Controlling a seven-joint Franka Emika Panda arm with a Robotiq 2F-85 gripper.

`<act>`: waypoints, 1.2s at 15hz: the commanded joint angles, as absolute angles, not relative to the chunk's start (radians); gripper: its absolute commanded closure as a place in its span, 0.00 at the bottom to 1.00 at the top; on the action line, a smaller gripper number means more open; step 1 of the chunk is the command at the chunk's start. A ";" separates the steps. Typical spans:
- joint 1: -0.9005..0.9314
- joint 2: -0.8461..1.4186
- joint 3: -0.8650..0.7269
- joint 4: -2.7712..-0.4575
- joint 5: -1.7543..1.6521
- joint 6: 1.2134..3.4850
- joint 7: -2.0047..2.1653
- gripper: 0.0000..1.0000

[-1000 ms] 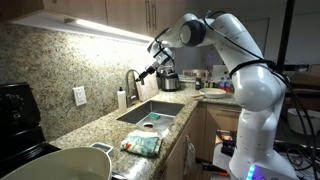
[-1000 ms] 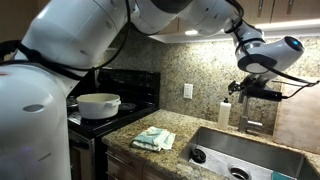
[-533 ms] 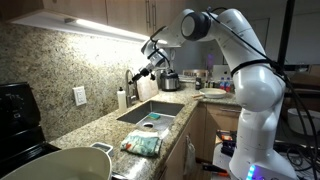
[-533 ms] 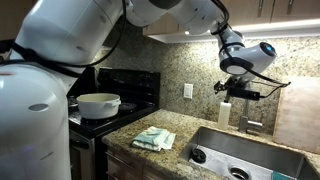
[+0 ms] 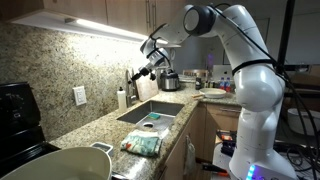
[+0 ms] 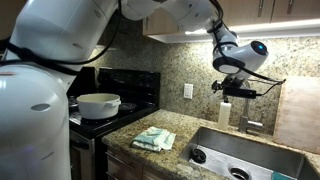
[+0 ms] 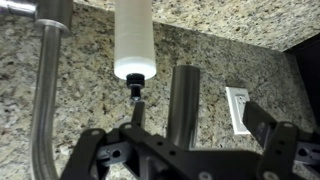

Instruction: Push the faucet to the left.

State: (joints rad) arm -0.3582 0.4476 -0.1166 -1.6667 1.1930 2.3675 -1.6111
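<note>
The faucet (image 5: 131, 82) is a slim silver metal gooseneck behind the sink in both exterior views (image 6: 247, 120). The wrist view is upside down. There its arched tube (image 7: 44, 90) runs down the left, and a straight metal stem (image 7: 186, 100) stands in the middle. My gripper (image 5: 145, 68) is open and empty, up at the faucet's arch (image 6: 236, 92). In the wrist view the stem lies between my spread fingers (image 7: 197, 125). I cannot tell whether a finger touches it.
A white soap bottle (image 5: 122, 98) stands beside the faucet by the granite backsplash (image 7: 134, 40). The steel sink (image 5: 150, 110) lies below. A folded towel (image 5: 142, 145) lies on the counter. A cream pot (image 6: 98, 104) sits on the stove. A wall outlet (image 7: 240, 108) is nearby.
My gripper has moved in toward the faucet's arch, shifting left in both exterior views. It stays open. The faucet does not visibly turn.
</note>
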 commanded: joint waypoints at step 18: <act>-0.265 -0.060 -0.250 -2.307 0.314 2.525 -0.727 0.00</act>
